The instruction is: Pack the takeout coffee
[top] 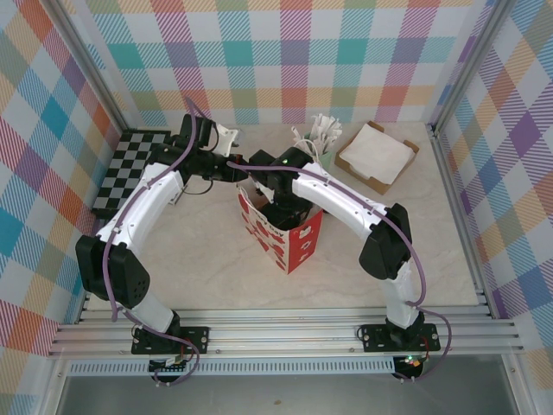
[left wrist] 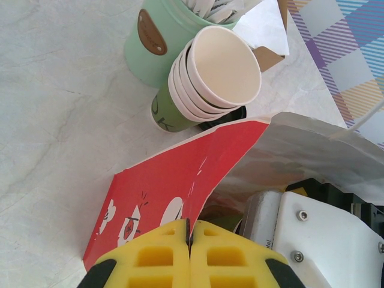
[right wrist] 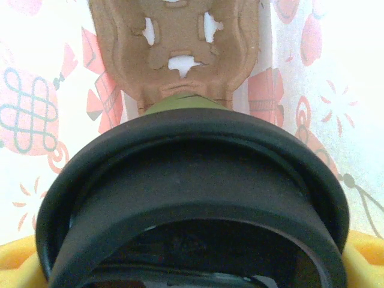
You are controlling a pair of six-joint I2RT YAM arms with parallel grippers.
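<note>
Walls of plaid [top: 294, 52] box in my pale marbled counter [top: 199, 268]. My left gripper [left wrist: 189, 231] is pinched shut on the red-and-white paper bag [left wrist: 174, 192]; inside it, my right gripper [right wrist: 192, 270] clasps the green, black-lidded takeout coffee [right wrist: 192, 180] over a brown pulp tray [right wrist: 180, 54].

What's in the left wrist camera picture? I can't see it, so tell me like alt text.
The left tool pinches the rim of the red-and-white paper bag between its yellow fingers. Behind the bag, on the pale table, are a stack of cream paper cups and a light green cup of white cutlery.
</note>
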